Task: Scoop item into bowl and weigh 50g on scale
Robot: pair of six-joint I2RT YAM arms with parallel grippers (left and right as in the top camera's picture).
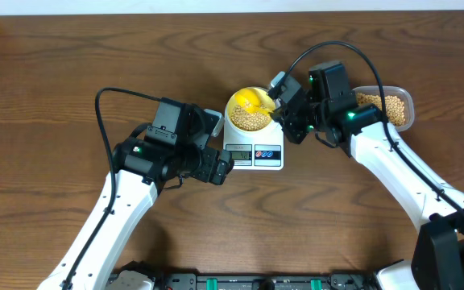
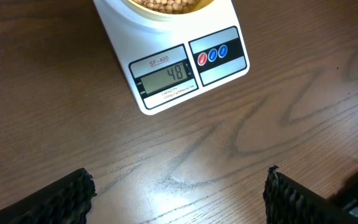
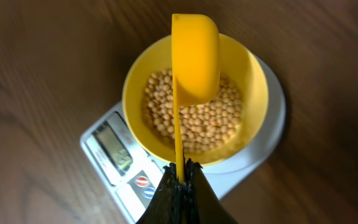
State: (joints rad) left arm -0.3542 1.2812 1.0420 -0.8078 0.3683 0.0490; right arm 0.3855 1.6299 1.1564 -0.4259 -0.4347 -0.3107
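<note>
A dark wooden tabletop (image 1: 47, 89). The left pincer (image 2: 179, 199) gapes wide and empty near the scale (image 2: 173, 57), which reads 48. On the scale sits the bowl (image 3: 255, 87) of beans (image 3: 197, 127). The right pincer (image 3: 180, 180) grips the yellow scoop (image 3: 194, 56) by its handle, above the bowl.

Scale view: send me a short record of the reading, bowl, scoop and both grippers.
scale: display reads 48
bowl: on the scale, holds beans
scoop: above the bowl
right gripper: shut on the scoop's handle
left gripper: open, empty, near the scale's display end
</note>
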